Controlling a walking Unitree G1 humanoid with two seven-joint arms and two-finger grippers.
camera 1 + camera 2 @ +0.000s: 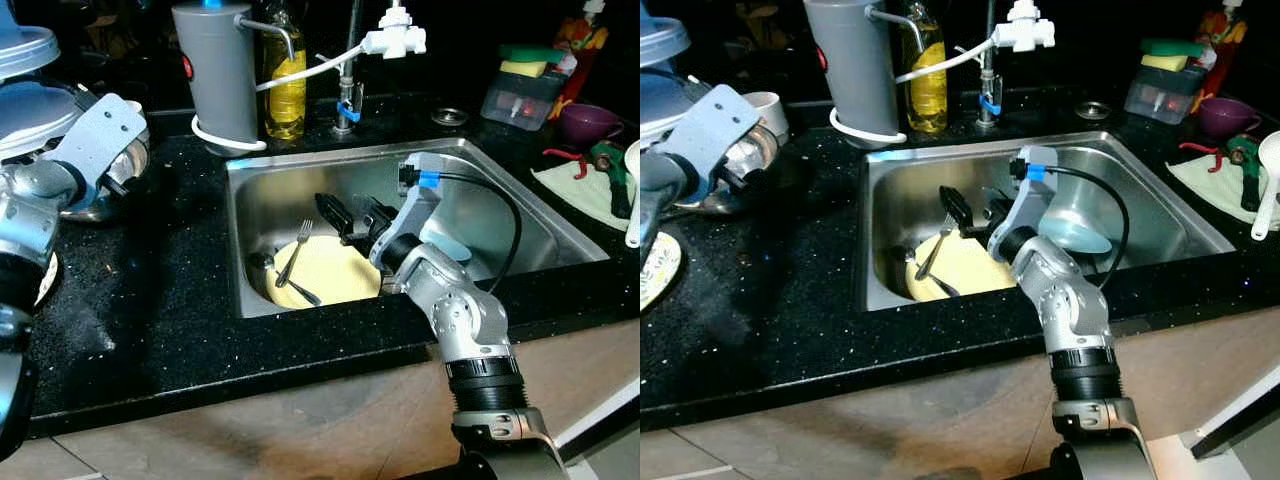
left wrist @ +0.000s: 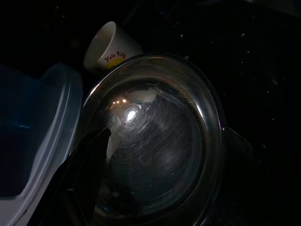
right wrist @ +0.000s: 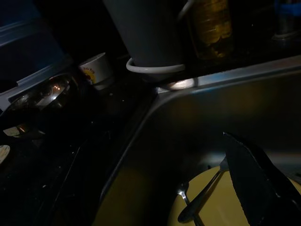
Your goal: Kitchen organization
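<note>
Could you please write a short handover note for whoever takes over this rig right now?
Right gripper: open, empty, reaching over the sink, well above the yellow plate.
Left gripper: over the steel bowl on the counter left of the sink; finger state unclear.
In the sink: yellow plate with a fork and another utensil lying on it, plus a light blue dish behind the right arm.
Done: nothing lifted out yet.
Left: clear the cutlery, plate and blue dish from the sink.

Home kitchen; steel sink [image 1: 262,196], tap [image 1: 349,70], black countertop [image 1: 150,300]
</note>
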